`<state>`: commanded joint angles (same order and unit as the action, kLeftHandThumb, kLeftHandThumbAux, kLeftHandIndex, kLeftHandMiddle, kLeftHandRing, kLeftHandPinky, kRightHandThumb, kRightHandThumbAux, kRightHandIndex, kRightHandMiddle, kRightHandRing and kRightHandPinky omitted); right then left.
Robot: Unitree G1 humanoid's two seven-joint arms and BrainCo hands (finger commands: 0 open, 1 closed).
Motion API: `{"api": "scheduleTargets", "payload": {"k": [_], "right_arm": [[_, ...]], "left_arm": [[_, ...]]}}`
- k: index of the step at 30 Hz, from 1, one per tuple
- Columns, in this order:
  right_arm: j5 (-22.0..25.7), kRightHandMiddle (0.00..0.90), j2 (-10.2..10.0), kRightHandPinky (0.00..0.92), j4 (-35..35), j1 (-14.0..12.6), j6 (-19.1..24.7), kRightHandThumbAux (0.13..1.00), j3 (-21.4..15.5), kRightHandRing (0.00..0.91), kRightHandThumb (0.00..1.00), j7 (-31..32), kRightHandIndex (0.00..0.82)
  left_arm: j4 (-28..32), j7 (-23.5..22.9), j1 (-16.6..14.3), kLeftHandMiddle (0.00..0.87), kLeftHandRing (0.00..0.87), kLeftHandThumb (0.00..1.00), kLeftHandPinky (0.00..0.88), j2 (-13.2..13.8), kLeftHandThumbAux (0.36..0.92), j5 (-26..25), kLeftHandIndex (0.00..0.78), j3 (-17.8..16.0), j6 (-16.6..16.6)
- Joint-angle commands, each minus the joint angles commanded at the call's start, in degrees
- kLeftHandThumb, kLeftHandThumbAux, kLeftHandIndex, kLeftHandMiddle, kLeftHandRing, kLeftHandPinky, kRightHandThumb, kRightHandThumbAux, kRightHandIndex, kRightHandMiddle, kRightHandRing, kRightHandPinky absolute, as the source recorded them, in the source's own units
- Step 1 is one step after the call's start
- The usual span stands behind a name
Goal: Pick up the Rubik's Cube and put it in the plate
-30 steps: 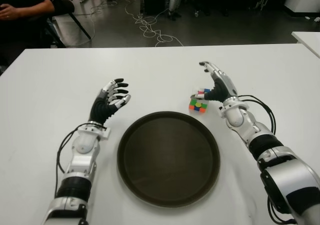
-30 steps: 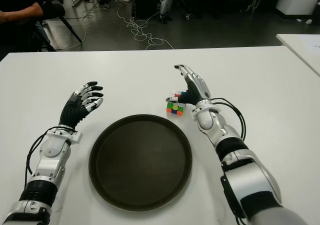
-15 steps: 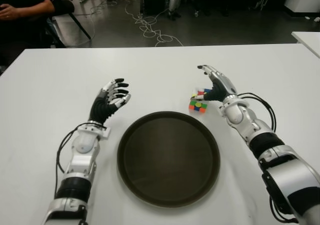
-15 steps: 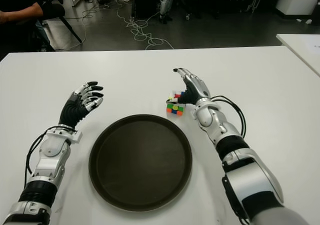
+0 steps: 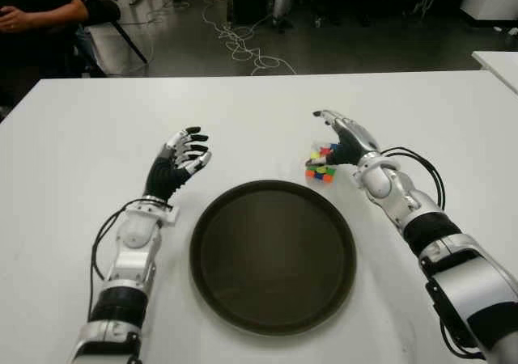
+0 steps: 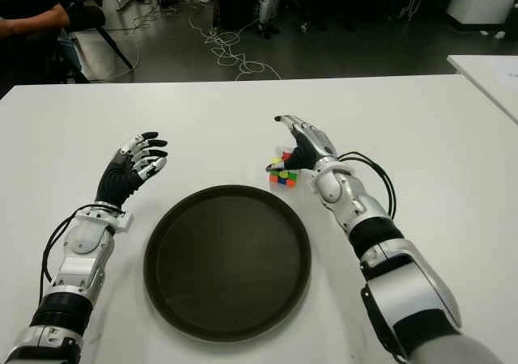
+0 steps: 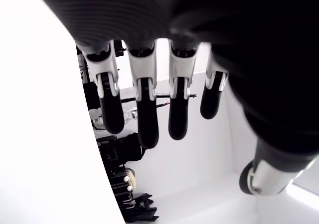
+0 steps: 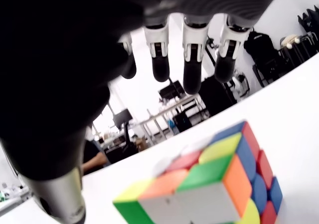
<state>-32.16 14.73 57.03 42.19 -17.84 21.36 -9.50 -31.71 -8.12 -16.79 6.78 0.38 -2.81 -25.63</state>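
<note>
Rubik's Cube [image 8: 214, 184] apparently ungrasped, right hand [image 6: 301, 144] open.

I'm working in a robotics lab: loose cables [image 5: 243, 44] on the dark floor [image 5: 340, 52] beyond my white counter [image 5: 81, 137].

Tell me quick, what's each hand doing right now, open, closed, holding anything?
Left hand: open, holding nothing, left of the plate.
Right hand: open, arched over the cube, fingers not closed on it.
</note>
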Motion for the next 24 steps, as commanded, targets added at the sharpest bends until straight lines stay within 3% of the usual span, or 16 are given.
{"api": "scheduleTargets", "payload": {"k": [10,24], "right_arm": [[-0.9,0.159,0.4,0.147,0.1,0.7,1.3,0.842,2.0,0.165,0.0,3.7,0.112],[-0.9,0.166,0.4,0.193,1.5,0.9,-0.8,0.864,2.6,0.181,0.0,4.5,0.138]], "left_arm": [[0.2,0.0,0.1,0.276,0.281,0.084,0.257,0.0,0.614,0.1,0.198,0.0,-0.1],[-0.5,0.6,-0.1,0.277,0.279,0.071,0.277,0.2,0.621,0.8,0.203,0.0,-0.7]]}}
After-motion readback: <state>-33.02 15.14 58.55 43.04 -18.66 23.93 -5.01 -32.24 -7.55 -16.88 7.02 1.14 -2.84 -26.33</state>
